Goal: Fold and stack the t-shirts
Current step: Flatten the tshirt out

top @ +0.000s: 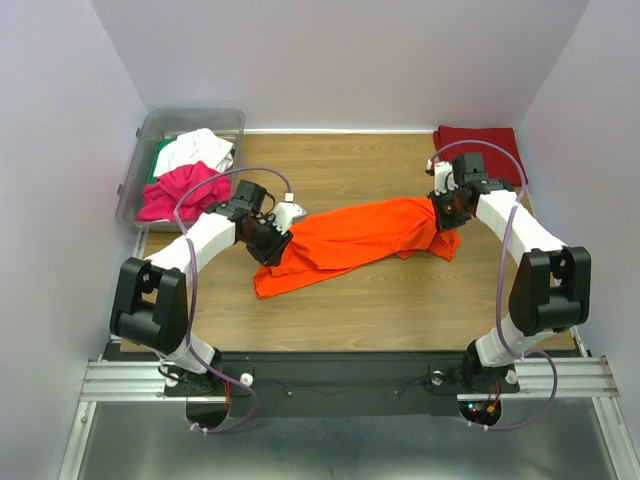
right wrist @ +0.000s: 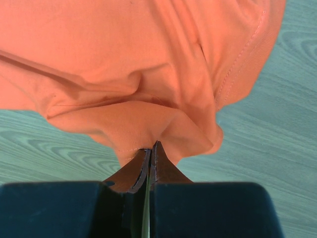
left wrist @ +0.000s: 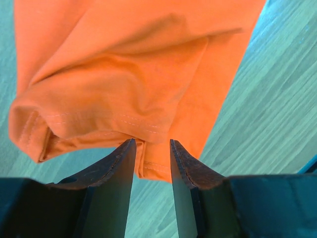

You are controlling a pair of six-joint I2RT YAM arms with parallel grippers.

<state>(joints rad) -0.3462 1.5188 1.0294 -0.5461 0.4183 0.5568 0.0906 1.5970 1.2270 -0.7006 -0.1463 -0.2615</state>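
Top external view: the orange t-shirt (top: 350, 235) is bright and plain, drawn out into a long, rumpled band across the middle of the table. It runs from about 8 o'clock up toward 2 o'clock and is widest at its lower left end. Up close the cloth shows soft folds and a double line of stitching along its hem.

A dark red t-shirt (top: 478, 145) lies folded flat at the table's 1 o'clock corner, well apart from the orange one. At 10 o'clock a clear plastic bin (top: 150, 130) holds a magenta t-shirt (top: 180, 190), a white t-shirt (top: 195, 150) and a strip of green cloth (top: 160, 155).

The wooden table (top: 400, 300) has a light brown grain (the wrist cameras tint it teal), and pale walls close it in on three sides.

The left gripper (top: 275, 240) sits at the shirt's 9 o'clock end. In the left wrist view its fingers stand apart. The stitched hem lies at and between their tips, and table shows through the rest of the gap, so the cloth is not pinched.

The right gripper (top: 445, 215) is at the shirt's 3 o'clock end. In the right wrist view its fingers are pressed together on a peak of orange fabric, and the rest of the shirt bunches just beyond them.
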